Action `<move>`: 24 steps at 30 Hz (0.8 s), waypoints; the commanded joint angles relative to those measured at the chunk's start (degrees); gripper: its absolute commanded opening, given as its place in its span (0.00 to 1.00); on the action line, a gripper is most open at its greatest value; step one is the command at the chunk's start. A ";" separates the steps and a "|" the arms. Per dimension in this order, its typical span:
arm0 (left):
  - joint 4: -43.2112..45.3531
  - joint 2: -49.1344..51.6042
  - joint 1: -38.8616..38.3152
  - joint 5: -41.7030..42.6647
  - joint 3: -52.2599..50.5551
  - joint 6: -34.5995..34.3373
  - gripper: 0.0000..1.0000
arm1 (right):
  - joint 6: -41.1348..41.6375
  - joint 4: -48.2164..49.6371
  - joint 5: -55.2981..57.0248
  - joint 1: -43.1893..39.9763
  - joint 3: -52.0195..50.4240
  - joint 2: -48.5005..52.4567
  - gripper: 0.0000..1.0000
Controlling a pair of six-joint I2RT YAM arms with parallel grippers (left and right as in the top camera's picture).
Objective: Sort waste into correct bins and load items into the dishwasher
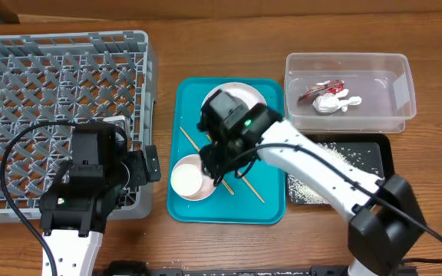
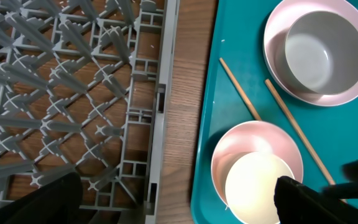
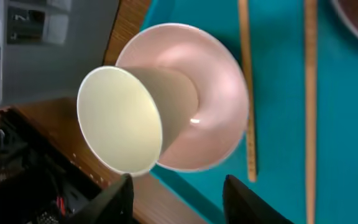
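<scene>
White cup (image 3: 120, 121) in pink bowl (image 3: 213, 93), ahead of right jaws

My overhead view looks straight down on the whole table (image 1: 436, 31). Left wrist view faces down, rack (image 2: 73, 93) left of the left gripper (image 2: 179, 211). Right wrist view sits close, pink bowl (image 3: 222, 106) just beyond the right gripper (image 3: 179, 199). All share that bowl.

light: bright, even | shadows: soft | glare: small glint in pink bowl (image 3: 219, 102) | right wrist view: blurred
</scene>
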 commanded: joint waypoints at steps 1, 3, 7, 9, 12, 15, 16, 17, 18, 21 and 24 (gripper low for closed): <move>0.17 -0.09 0.00 -0.35 1.36 -0.57 1.00 | 5.70 5.84 2.43 3.15 -4.44 0.57 0.47; 0.15 -0.09 0.00 -0.33 1.36 -0.57 1.00 | 8.22 8.61 5.99 4.28 -6.19 0.74 0.47; 0.13 -0.09 0.00 -0.22 1.36 -0.57 1.00 | 9.49 13.57 9.66 5.11 -8.90 0.74 0.42; 0.13 -0.09 0.00 -0.13 1.36 -0.57 1.00 | 10.19 14.95 9.99 5.11 -9.62 0.74 0.33; 0.11 -0.09 0.00 -0.13 1.36 -0.57 1.00 | 10.32 15.43 10.01 5.11 -9.88 0.74 0.14; 0.15 -0.09 0.00 -0.13 1.36 -0.59 1.00 | 10.29 16.11 10.01 5.11 -9.70 0.72 0.08; 0.17 -0.09 0.00 -0.13 1.36 -0.59 1.00 | 10.29 16.06 10.01 4.81 -9.33 0.72 0.05; 0.17 -0.09 0.00 -0.11 1.36 -0.59 1.00 | 10.29 15.45 10.03 4.39 -8.48 0.70 0.04; 0.15 -0.09 0.00 -0.11 1.36 -0.59 1.00 | 10.27 14.51 10.03 3.91 -7.48 0.59 0.04; 0.22 -0.09 0.00 0.79 1.36 -0.57 1.00 | 10.27 10.62 10.03 1.09 -3.39 -0.81 0.04; 0.63 -0.09 0.00 3.02 1.36 -0.57 1.00 | 10.27 6.93 9.97 -2.84 0.79 -3.43 0.04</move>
